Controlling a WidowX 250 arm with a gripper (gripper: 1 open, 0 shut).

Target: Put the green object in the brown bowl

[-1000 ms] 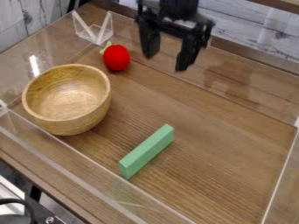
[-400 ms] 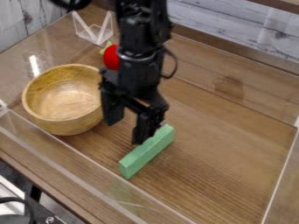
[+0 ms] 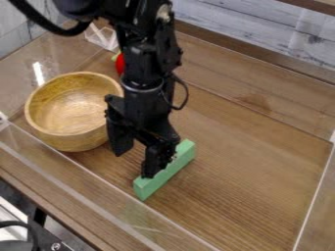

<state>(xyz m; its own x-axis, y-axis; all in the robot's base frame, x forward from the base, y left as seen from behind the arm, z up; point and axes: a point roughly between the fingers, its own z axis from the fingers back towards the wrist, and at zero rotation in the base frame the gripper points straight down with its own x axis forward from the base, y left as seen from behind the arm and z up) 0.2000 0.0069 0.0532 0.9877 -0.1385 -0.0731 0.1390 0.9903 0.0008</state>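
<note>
The end effector (image 3: 140, 160) reaches down from the top of the view, black, its fingers spread apart, one toward the bowl side and the other over the green block (image 3: 165, 170). From this angle it is hard to tell whether either finger touches the block. The block, a flat, matte, light-green bar, lies on the desk (image 3: 242, 152) at a slant, its far end toward the right and its near end toward the left; the end effector hides part of its upper left edge.

Left of the end effector sits the wooden bowl (image 3: 71, 110), round and light brown, with a thick rim and visible grain. The bowl stands apart from the block, and the green piece is outside it, on the brown wooden surface.

Farther back, a red ball (image 3: 120, 64) shows partly behind the black arm (image 3: 139, 29). Beyond it, near the upper left, is a whitish, angular object (image 3: 100, 37), also partly covered by the arm. Dark cables (image 3: 37, 235) run along the lower left corner.
</note>
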